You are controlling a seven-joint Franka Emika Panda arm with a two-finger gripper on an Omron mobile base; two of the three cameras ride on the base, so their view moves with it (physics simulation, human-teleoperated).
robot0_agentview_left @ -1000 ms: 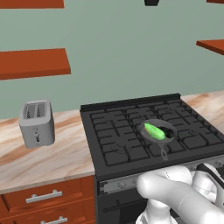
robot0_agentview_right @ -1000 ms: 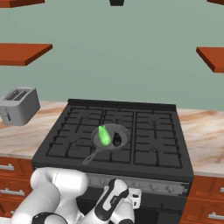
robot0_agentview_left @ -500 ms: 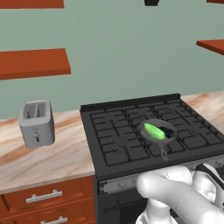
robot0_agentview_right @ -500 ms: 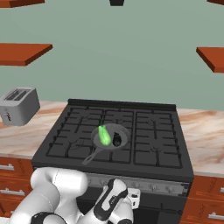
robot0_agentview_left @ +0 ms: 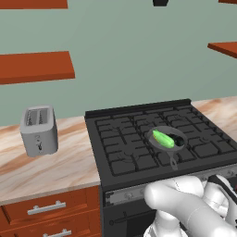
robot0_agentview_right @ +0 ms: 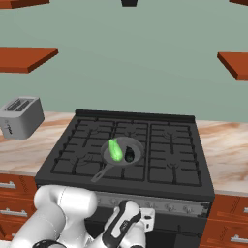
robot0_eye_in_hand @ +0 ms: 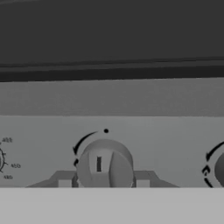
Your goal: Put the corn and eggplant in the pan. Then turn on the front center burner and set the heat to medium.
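The bright green corn (robot0_agentview_left: 163,138) (robot0_agentview_right: 115,149) and the small dark eggplant (robot0_agentview_right: 129,155) (robot0_agentview_left: 178,141) lie side by side in the pan (robot0_agentview_right: 138,145) (robot0_agentview_left: 167,148). The pan stands on the front center burner (robot0_agentview_right: 131,172) of the black stove, its handle pointing toward the front edge. My gripper (robot0_eye_in_hand: 103,179) (robot0_agentview_right: 147,219) is low in front of the stove's grey control panel. It is shut on a round grey knob (robot0_eye_in_hand: 105,162), with one fingertip (robot0_eye_in_hand: 64,179) on each side. The knob's mark stands upright below a black dot.
A silver toaster (robot0_agentview_left: 39,129) (robot0_agentview_right: 19,116) stands on the marble counter left of the stove. Another knob (robot0_eye_in_hand: 218,168) sits to the right on the panel and a dial with numbers (robot0_eye_in_hand: 3,159) to the left. Wooden shelves hang on the wall above.
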